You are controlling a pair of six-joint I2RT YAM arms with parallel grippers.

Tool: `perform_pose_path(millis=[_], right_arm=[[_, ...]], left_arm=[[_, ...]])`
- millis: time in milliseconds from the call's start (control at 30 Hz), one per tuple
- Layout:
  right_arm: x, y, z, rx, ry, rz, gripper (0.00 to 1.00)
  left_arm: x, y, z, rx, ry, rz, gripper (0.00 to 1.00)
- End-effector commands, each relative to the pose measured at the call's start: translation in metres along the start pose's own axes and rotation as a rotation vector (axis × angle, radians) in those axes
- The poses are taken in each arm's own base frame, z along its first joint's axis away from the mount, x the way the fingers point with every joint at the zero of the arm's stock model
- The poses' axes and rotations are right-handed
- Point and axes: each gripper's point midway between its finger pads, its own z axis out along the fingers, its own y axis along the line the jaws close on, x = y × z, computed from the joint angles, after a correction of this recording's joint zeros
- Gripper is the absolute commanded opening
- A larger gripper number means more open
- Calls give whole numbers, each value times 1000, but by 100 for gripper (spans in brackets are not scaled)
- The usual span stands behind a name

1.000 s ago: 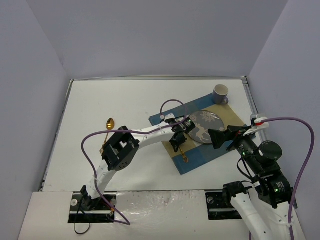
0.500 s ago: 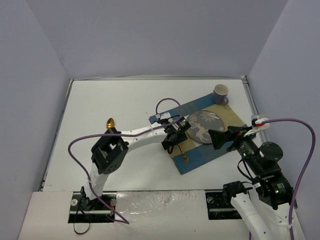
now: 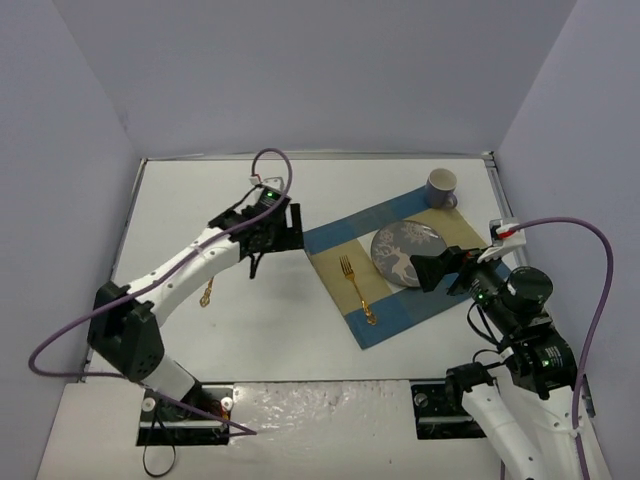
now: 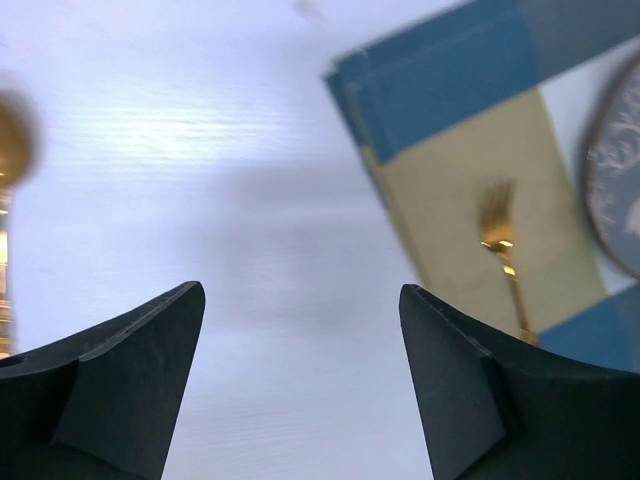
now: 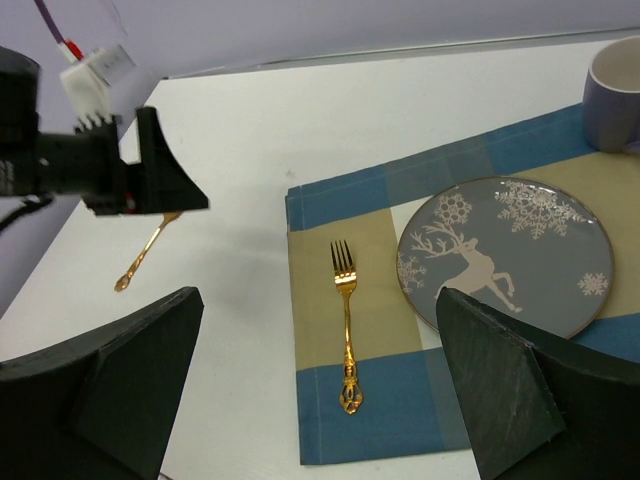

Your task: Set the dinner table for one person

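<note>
Across the white counter, which fills the floor of the scene and carries every item, one setting is partly laid. Largest on it, at right, is the blue-and-beige placemat, lying at an angle to the counter's edges. On the placemat rests the grey reindeer plate. At its far corner stands the grey mug. A gold fork lies on the beige band just left of the plate, tines pointing away from the arms. A gold spoon lies off the placemat on bare counter, partly hidden by the left arm in the top view.

Left claw: jaws apart, nothing between them, held above bare counter between spoon and placemat. Right claw: jaws wide apart and empty, above the plate's right rim.

Step in hand, as judged: fetching the spoon, the one piece not yet at the setting.

- Turn the left claw so its jaws straddle the slim handle crosswise.
- Descend until the fingertips nearly meet the counter, since the spoon lies flat and thin.
- Lift it clear before crossing the placemat's edge.
- Lay it parallel to the fork, apart from the plate's rim.
</note>
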Motion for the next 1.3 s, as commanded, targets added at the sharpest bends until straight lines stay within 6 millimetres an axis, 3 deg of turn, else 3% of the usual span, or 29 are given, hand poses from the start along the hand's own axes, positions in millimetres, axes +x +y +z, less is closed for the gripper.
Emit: perform_pose_path(millis=[0,133,167,367,500,800,1033,1267], right_arm=[[-14,13,11,-74,-23,-40,100],[-11,14,16,-91,-13,-51,100],[-11,15,16,-97,-11,-52,100],[-5,19,22,-135,23,-73,100],[-7,21,23,-146,26,-89,100],[-3,21,27,-160,41,-111,100],[1,20,28,-160,46,-102,100],[2,20,27,-160,40,-99,100]], left_arm=[[-34,50,-15,71,-46,225,75],[-54,94,-1,196,-76,237,75],[-53,89,-2,236,-72,239,75],[-64,159,33,255,-42,217,75],[-66,178,47,330,-36,153,74],[-55,190,77,449,26,96,59],[-42,201,94,428,71,64,56],[-32,218,93,324,91,21,51]])
